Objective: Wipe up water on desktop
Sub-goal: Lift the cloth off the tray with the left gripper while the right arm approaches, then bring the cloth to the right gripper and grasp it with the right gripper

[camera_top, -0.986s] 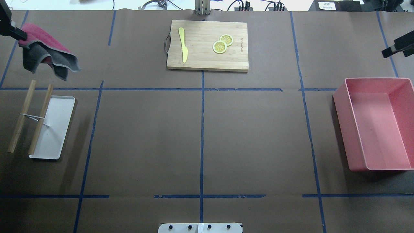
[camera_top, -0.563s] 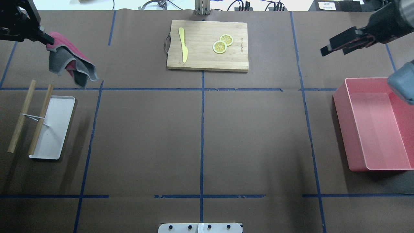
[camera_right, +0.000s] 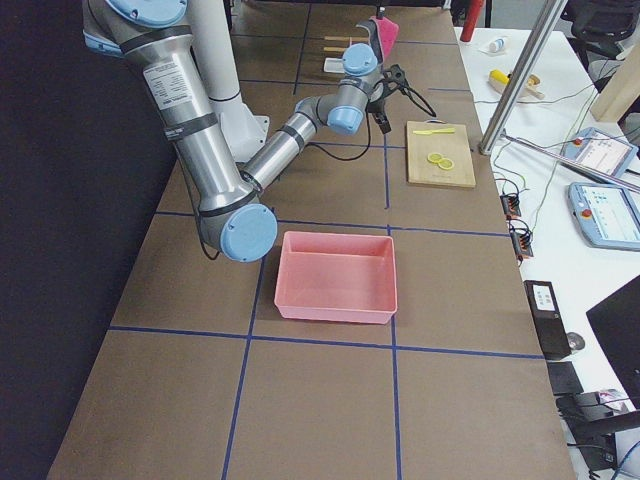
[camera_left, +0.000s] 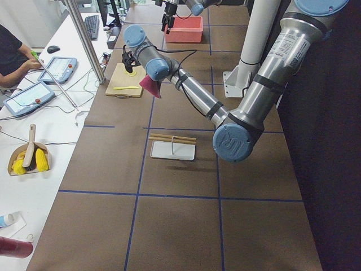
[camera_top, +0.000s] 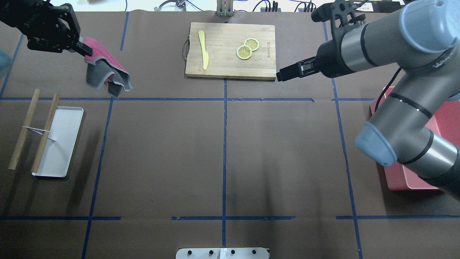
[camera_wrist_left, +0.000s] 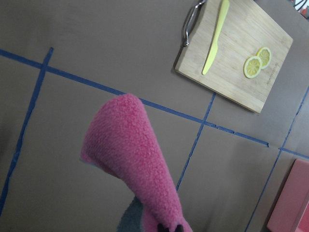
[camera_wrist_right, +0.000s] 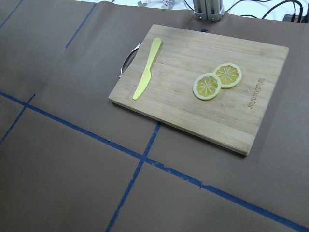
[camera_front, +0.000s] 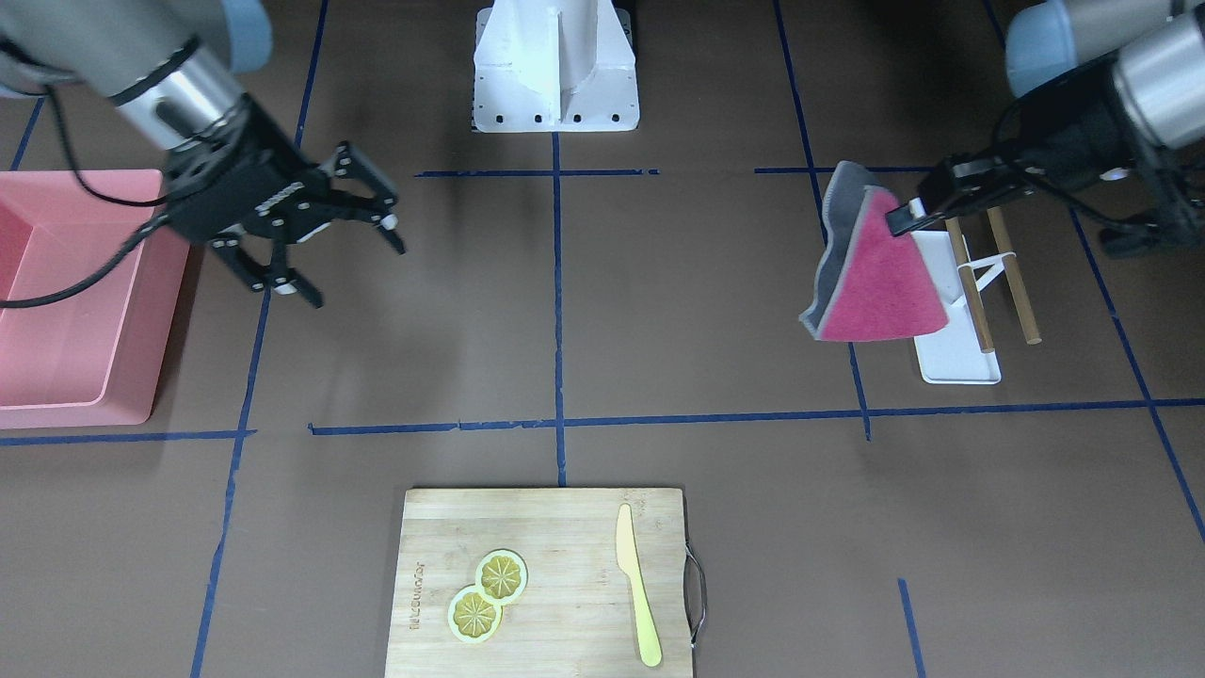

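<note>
The desktop (camera_top: pixel 161 144) is a dark-brown surface crossed by blue tape lines. No water shows on it in any view. A cloth (camera_top: pixel 106 73), red on one side and grey on the other, hangs above the far left of the desktop with my left gripper (camera_top: pixel 81 48) shut on its top corner. The front view shows the same cloth (camera_front: pixel 875 282) dangling clear of the surface, and it shows in the lower middle of the left wrist view as a red fold (camera_wrist_left: pixel 135 159). My right gripper (camera_front: pixel 353 273) hovers open and empty, near the cutting board's right corner in the overhead view (camera_top: pixel 282 75).
A bamboo cutting board (camera_top: pixel 230 50) with a yellow knife (camera_top: pixel 203 50) and two lemon slices (camera_top: pixel 247 48) lies at the far middle. A pink bin (camera_front: pixel 75 301) sits under the right arm. A white tray (camera_top: pixel 59 142) with a wooden rack (camera_top: pixel 32 129) is at the left.
My left gripper has carried the cloth rightward, away from the left edge. The right arm has swung in from the right edge to the cutting board's corner.
</note>
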`<state>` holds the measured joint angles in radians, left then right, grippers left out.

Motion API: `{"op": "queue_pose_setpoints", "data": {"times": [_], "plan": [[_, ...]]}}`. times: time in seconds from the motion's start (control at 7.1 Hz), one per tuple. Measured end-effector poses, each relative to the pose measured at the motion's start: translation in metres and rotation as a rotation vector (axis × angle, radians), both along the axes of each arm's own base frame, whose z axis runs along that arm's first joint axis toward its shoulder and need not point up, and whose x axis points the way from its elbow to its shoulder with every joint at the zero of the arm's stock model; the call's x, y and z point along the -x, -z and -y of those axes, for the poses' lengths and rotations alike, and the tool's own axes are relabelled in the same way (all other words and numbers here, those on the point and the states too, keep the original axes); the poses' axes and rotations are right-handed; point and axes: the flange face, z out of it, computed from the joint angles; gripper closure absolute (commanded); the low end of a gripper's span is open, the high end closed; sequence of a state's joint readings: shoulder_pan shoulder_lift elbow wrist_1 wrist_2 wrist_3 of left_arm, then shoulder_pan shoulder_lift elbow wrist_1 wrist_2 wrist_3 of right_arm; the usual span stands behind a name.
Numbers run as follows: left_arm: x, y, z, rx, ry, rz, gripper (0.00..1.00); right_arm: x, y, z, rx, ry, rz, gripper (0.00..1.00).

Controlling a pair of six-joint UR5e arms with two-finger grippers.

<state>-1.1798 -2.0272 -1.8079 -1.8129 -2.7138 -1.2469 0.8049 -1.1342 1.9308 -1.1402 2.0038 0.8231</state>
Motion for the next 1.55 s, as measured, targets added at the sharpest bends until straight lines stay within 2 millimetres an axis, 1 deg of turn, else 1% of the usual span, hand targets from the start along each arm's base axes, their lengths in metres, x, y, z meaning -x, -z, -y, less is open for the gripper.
{"op": "queue_pose_setpoints", "data": {"times": [0.14, 0.28, 0.42, 0.56, 0.7, 0.85, 0.99, 1.13, 1.27, 1.55], "plan": [[-0.014, 0.003, -0.004, -0.049, 0.009, -0.007, 1.00, 0.019, 0.009, -0.017, -0.032, -0.012, 0.003, 0.00], [-0.030, 0.009, -0.006, -0.079, 0.028, -0.004, 1.00, 0.033, 0.015, -0.030, -0.052, -0.016, 0.005, 0.00], [-0.056, 0.021, -0.007, -0.087, 0.072, 0.003, 1.00, 0.045, 0.020, -0.039, -0.069, -0.022, 0.006, 0.00], [-0.083, 0.028, -0.007, -0.072, 0.116, -0.014, 1.00, 0.054, 0.025, -0.047, -0.084, -0.024, 0.009, 0.00], [-0.104, 0.029, -0.005, -0.036, 0.143, -0.049, 1.00, 0.062, 0.032, -0.053, -0.102, -0.023, 0.016, 0.00], [-0.116, 0.036, -0.001, 0.024, 0.160, -0.079, 1.00, 0.074, 0.042, -0.062, -0.125, -0.031, 0.023, 0.00], [-0.129, 0.052, 0.002, 0.099, 0.174, -0.103, 1.00, 0.088, 0.053, -0.073, -0.152, -0.049, 0.028, 0.00], [-0.146, 0.070, 0.000, 0.168, 0.185, -0.121, 1.00, 0.101, 0.063, -0.084, -0.183, -0.058, 0.031, 0.00], [-0.161, 0.084, -0.005, 0.215, 0.186, -0.134, 1.00, 0.108, 0.068, -0.090, -0.222, -0.055, 0.020, 0.00], [-0.182, 0.101, -0.018, 0.265, 0.156, -0.149, 1.00, 0.114, 0.069, -0.094, -0.272, -0.058, -0.003, 0.00]]}}
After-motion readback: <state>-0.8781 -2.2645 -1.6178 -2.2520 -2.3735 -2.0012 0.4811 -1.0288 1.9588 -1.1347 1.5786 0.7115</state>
